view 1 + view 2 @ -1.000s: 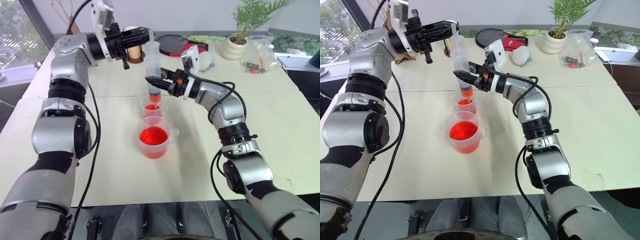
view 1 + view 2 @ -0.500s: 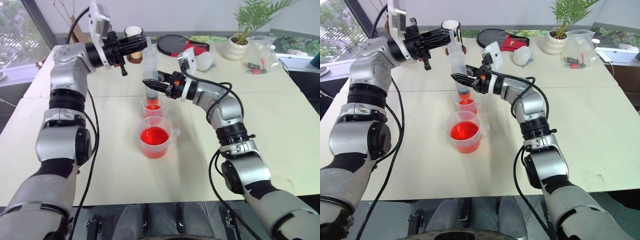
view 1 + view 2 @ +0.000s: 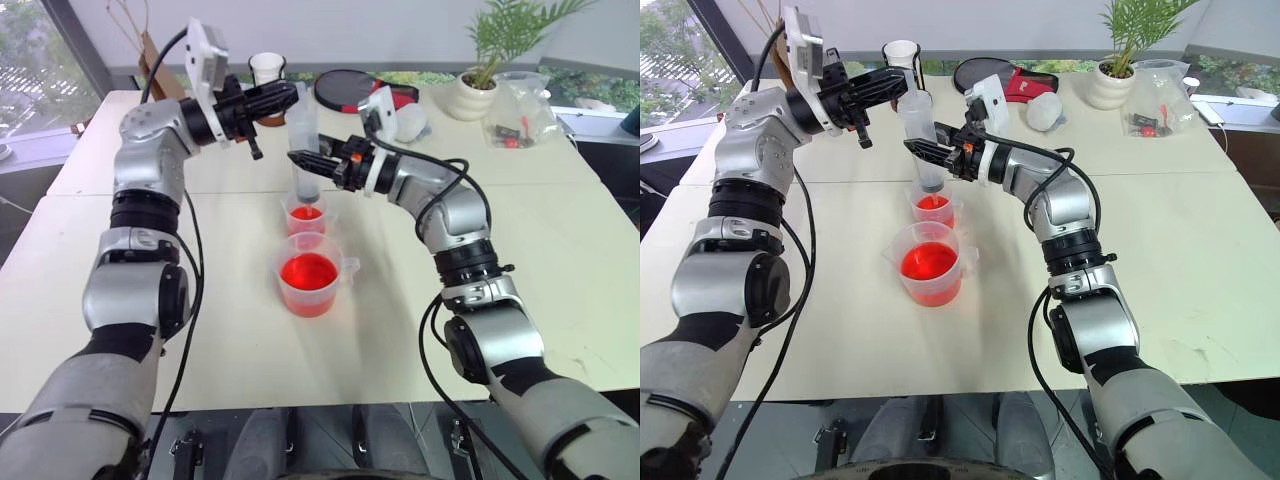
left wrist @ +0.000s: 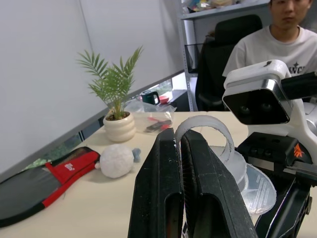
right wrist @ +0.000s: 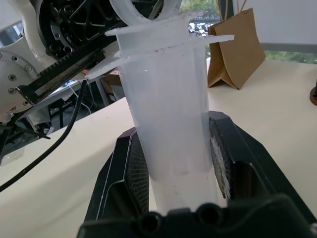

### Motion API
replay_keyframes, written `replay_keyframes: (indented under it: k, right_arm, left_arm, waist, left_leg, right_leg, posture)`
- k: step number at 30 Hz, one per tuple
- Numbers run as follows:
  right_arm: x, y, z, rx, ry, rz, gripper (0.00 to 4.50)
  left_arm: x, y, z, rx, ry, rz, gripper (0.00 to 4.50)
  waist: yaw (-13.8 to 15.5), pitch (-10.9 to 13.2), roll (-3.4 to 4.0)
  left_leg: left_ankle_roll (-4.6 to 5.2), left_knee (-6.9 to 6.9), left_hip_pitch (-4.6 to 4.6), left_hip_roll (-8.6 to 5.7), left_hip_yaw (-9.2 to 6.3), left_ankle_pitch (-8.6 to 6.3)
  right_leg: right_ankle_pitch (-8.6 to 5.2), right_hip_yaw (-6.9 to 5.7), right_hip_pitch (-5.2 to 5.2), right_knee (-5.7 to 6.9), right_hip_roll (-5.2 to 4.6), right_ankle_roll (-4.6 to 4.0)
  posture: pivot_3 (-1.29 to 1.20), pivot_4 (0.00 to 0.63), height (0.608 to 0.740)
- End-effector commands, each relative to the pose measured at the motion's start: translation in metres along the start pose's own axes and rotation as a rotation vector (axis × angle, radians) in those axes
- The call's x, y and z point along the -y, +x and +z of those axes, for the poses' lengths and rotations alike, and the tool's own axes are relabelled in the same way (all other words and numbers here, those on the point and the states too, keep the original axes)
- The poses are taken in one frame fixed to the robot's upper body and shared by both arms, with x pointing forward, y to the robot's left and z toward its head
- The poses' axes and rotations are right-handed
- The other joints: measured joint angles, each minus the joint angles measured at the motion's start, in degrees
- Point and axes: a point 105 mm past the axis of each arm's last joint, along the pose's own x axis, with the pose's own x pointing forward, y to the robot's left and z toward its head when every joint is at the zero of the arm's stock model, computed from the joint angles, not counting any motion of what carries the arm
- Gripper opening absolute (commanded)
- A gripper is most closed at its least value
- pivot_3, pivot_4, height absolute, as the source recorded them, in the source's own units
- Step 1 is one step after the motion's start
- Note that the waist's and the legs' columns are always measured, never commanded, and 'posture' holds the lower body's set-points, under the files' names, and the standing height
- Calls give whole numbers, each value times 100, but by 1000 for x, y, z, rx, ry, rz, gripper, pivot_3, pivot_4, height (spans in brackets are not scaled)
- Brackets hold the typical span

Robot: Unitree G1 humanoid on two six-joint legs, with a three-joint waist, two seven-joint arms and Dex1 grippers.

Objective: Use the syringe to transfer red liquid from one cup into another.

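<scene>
Cream table (image 3: 560, 260) by windows; right gripper (image 3: 305, 163) clamps syringe (image 3: 304, 135), left gripper (image 3: 285, 97) closed.

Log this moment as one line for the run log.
right gripper: shut on clear plastic syringe barrel | left gripper: shut at plunger top | nozzle over small clear cup | wide spouted cup: red liquid
</scene>
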Motion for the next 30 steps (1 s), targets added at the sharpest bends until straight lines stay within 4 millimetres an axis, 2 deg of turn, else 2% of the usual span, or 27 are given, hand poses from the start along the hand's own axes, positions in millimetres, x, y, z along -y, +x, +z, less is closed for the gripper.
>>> replay_keyframes:
  k: [1,6,9,11,14,18,23,26,30]
  right_arm:
    - [-10,2,85,250,-144,27,1384]
    - [-11,1,83,248,-138,29,1384]
    - [-13,2,81,252,-119,33,1384]
    - [-13,2,81,261,-98,28,1384]
    - [-14,2,79,263,-92,25,1384]
    - [-15,0,78,265,-90,17,1384]
    - [-1,-15,88,295,-42,-59,1384]
    - [15,-36,101,293,38,-130,1384]
    - [43,-80,108,171,161,-247,1384]
  left_arm:
    - [21,11,-39,-106,-75,-90,27]
    - [18,12,-31,-71,-92,-83,27]
    - [12,9,-19,-33,-118,-72,1002]
    - [8,5,-13,-8,-137,-63,1890]
    - [-2,-11,-1,20,-195,-30,3351]
    - [-13,-39,13,63,-246,25,3351]
    - [-11,-81,8,27,-275,102,3351]
    - [1,-97,5,-8,-270,133,3351]
    - [33,-106,-5,-157,-220,89,3351]
  waist:
    - [-4,0,0]
    - [-6,0,0]
    - [0,0,0]
    - [-3,0,0]
    - [-8,0,0]
    - [-134,1,1]
    - [-162,0,1]
    - [-113,0,1]
    - [13,1,0]
  left_leg:
    - [0,0,0,0,0,0]
    - [2,0,0,0,0,-1]
    - [2,0,0,0,0,-1]
    - [2,0,0,0,1,-1]
    - [0,0,0,0,0,0]
    - [0,-5,0,5,-4,0]
    - [-5,-13,3,6,-5,3]
    - [-8,-11,1,3,-5,4]
    - [-8,-7,-7,-7,-13,2]
  right_leg:
    - [0,0,0,0,0,0]
    - [0,0,0,0,1,0]
    - [0,0,0,0,1,0]
    - [0,0,0,-1,0,0]
    - [0,0,0,0,0,0]
    - [0,0,-4,3,6,0]
    - [0,1,-5,3,5,0]
    - [0,3,-5,3,-4,0]
    - [0,9,-3,-3,-34,-1]
  posture:
    - [0,150,740]
    - [0,150,740]
    - [0,150,740]
    - [0,150,740]
    - [0,150,740]
    - [0,150,740]
    - [0,150,740]
    - [0,150,740]
    - [0,150,740]
